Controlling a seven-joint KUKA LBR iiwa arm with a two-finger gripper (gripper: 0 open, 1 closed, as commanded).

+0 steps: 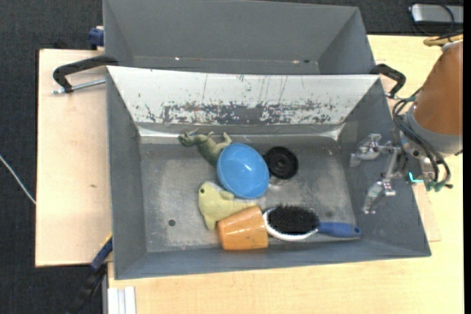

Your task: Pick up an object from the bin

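At three o'clock, the arm wears a rounded orange cover (450,88) above a grey ring (434,134). Black cables (440,171) loop at the wrist beside a small teal spot. The gripper (372,173) is bare silver metal, thin-fingered.

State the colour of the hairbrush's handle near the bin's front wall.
Blue handle, on a white-rimmed hairbrush with black bristles; it shows best in the camera view.

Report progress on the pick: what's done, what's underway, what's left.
Done: nothing yet. The blue bowl, orange cup and brush all lie in a heap on the floor of the bin. In hand: the claw hangs open and empty over the bin's right slope, apart from the heap. Left: move over one thing, close on it, lift it out.
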